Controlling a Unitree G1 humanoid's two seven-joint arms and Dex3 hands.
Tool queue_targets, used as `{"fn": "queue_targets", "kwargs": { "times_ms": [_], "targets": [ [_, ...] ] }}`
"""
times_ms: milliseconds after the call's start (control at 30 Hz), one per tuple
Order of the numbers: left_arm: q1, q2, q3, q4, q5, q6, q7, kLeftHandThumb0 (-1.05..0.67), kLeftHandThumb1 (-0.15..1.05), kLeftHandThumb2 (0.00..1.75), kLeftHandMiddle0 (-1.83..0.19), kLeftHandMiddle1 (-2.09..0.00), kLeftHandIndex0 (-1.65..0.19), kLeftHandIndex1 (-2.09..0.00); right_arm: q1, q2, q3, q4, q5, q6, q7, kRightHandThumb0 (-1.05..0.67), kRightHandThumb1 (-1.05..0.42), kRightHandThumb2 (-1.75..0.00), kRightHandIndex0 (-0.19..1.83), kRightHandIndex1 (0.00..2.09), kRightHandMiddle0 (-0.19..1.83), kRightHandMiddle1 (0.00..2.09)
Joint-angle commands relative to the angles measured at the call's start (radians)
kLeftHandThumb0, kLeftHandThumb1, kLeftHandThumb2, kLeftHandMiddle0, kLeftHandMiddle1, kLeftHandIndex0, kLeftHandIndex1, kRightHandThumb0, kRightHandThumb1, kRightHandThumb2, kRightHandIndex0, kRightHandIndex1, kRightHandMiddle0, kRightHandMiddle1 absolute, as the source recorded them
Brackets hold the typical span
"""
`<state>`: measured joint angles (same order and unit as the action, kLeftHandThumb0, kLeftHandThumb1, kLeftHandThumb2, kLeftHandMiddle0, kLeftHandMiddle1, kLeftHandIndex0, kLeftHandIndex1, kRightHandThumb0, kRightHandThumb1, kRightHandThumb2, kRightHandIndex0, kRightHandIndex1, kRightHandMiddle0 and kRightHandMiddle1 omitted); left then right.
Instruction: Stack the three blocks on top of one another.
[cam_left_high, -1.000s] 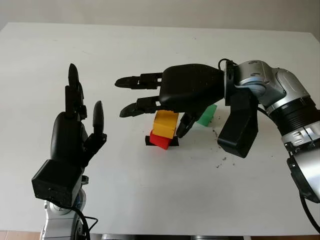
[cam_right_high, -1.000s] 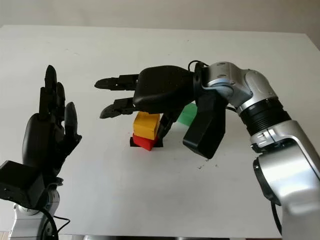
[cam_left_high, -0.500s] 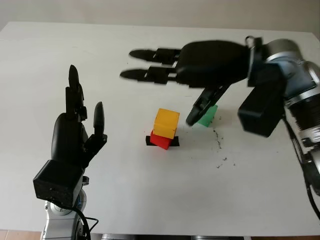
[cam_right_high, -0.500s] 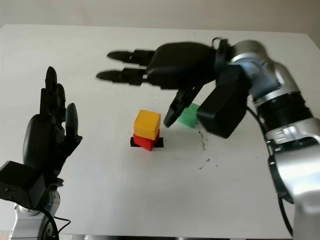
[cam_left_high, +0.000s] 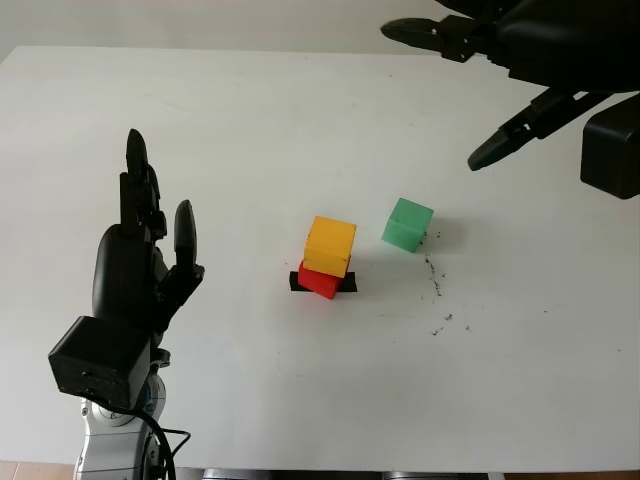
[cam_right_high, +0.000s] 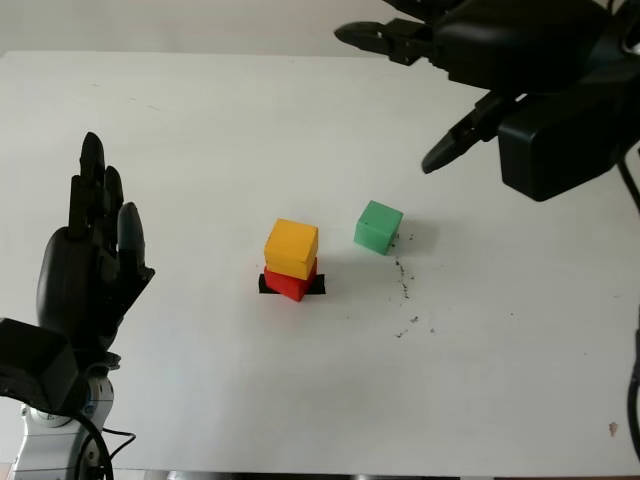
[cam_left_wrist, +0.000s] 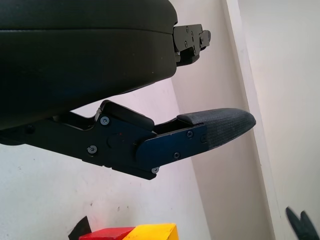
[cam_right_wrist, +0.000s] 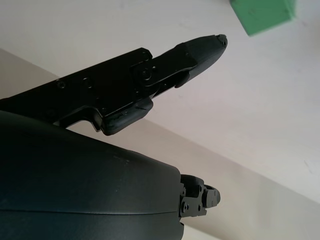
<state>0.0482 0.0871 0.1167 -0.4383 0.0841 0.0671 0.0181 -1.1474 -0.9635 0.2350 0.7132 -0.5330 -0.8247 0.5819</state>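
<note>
A yellow block (cam_left_high: 330, 246) sits on a red block (cam_left_high: 319, 281), which stands on a small black marker (cam_left_high: 298, 283) near the table's middle. The pair also appears in the left wrist view as yellow block (cam_left_wrist: 152, 232) on red block (cam_left_wrist: 102, 233). A green block (cam_left_high: 407, 223) lies alone on the table just right of the stack, and it appears as green block (cam_right_wrist: 262, 14) in the right wrist view. My right hand (cam_left_high: 500, 70) hangs open high above the table's far right, well clear of the blocks. My left hand (cam_left_high: 145, 260) stands open, upright, at the front left.
The white table (cam_left_high: 250, 130) spreads wide around the blocks. Dark specks (cam_left_high: 437, 300) lie scattered to the right of the stack, below the green block.
My right hand has let go of the yellow block, leaving it on the red one, and has risen up and to the right. The left hand has barely moved.
</note>
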Motion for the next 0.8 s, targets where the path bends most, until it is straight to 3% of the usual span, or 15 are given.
{"fn": "queue_targets", "kwargs": {
  "times_ms": [0, 100, 300, 767],
  "targets": [
    [-0.008, 0.009, -0.002, -0.022, 0.003, 0.004, -0.002, -0.81, 1.05, 0.70, 0.15, -0.05, 0.15, -0.05, 0.017, -0.020, 0.016, 0.026, -0.045, -0.024, -0.050, -0.72, -0.97, -0.06, -0.19, 0.01, -0.01, 0.09],
    [-0.011, 0.014, 0.007, -0.013, -0.008, -0.006, -0.008, -0.79, 1.05, 0.70, 0.14, -0.05, 0.14, -0.06, 0.042, -0.013, 0.057, 0.047, -0.154, -0.049, -0.163, -0.73, -0.99, -0.06, -0.19, 0.00, -0.02, 0.08],
    [-0.009, 0.028, 0.012, -0.024, -0.020, 0.013, -0.022, -0.80, 1.05, 0.70, 0.15, -0.05, 0.14, -0.05, 0.084, 0.027, 0.095, 0.088, -0.199, -0.068, -0.277, -0.61, -0.94, -0.04, -0.17, 0.04, 0.04, 0.10],
    [0.003, 0.037, 0.008, -0.036, -0.009, 0.029, -0.027, -0.79, 1.05, 0.71, 0.16, -0.05, 0.15, -0.05, 0.112, 0.110, 0.146, 0.082, -0.222, -0.072, -0.346, -0.48, -0.81, -0.04, -0.08, 0.08, 0.16, 0.12]
  ]
}}
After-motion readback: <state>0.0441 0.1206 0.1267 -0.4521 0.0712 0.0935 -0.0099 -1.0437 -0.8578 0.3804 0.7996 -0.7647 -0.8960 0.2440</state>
